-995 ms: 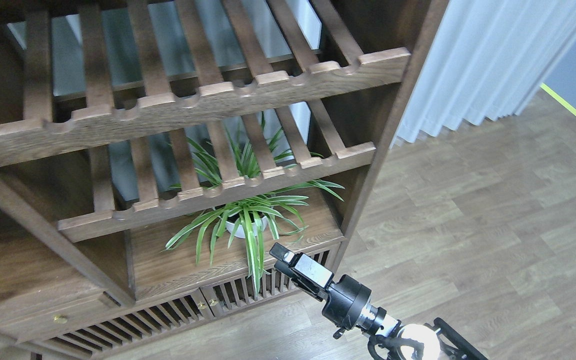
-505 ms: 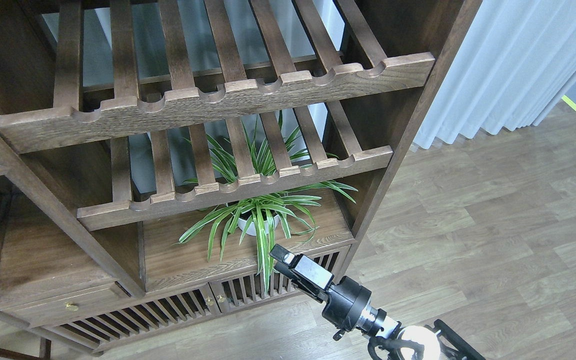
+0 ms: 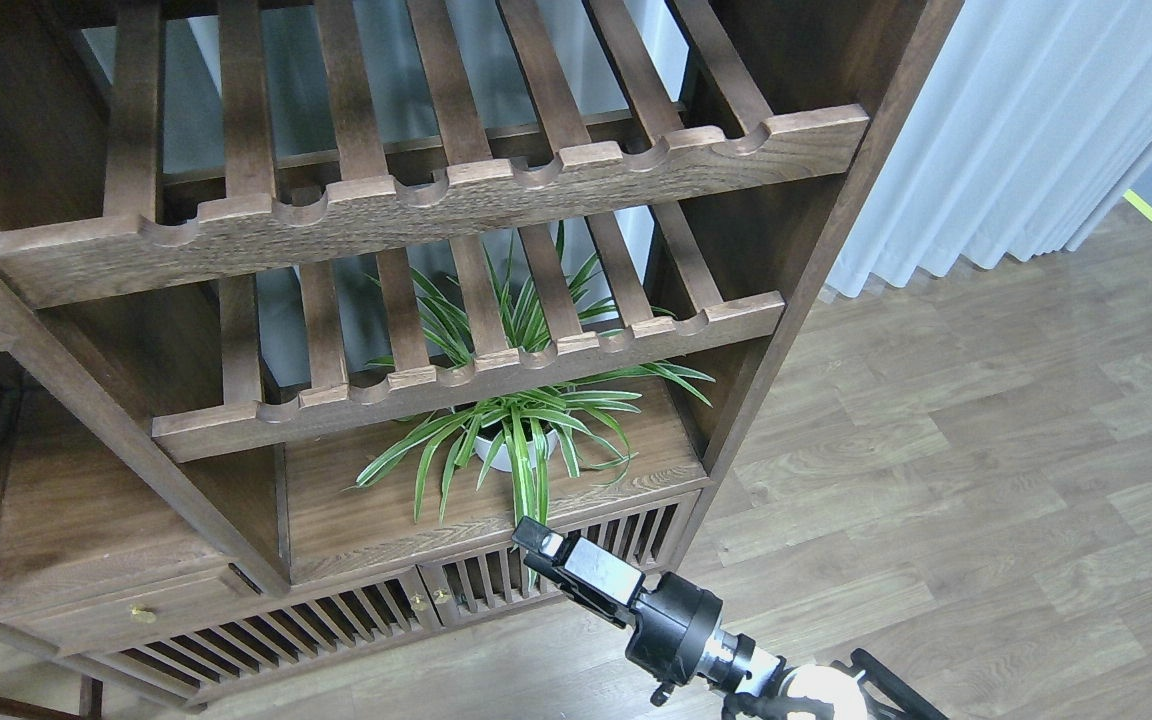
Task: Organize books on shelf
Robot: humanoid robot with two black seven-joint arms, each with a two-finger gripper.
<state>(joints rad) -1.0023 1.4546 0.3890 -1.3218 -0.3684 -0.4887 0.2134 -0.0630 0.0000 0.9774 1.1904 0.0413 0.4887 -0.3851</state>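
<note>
None of the three books shows in the head view. The large dark-brown wooden cabinet point(image 3: 816, 270) fills the left and middle. A solid flat shelf board point(image 3: 376, 515) lies low in its right bay, and another solid board point(image 3: 86, 540) lies in the left bay. My right gripper point(image 3: 536, 538) comes in from the bottom edge and points up-left. It hangs in front of the cabinet's lower slatted doors, just below the right board's front edge. It holds nothing that I can see, and its fingers cannot be told apart. My left gripper is out of view.
A spider plant in a white pot point(image 3: 506, 440) stands on the right board. Two slatted racks with scalloped front rails point(image 3: 436, 200) point(image 3: 476, 375) hang above it. Slatted doors with brass knobs point(image 3: 336, 625) are below. White curtains point(image 3: 1026, 130) and wooden floor point(image 3: 986, 450) lie to the right.
My right gripper has moved a little left and down. Before that the cabinet shifted right in view, showing more of its left bay.
</note>
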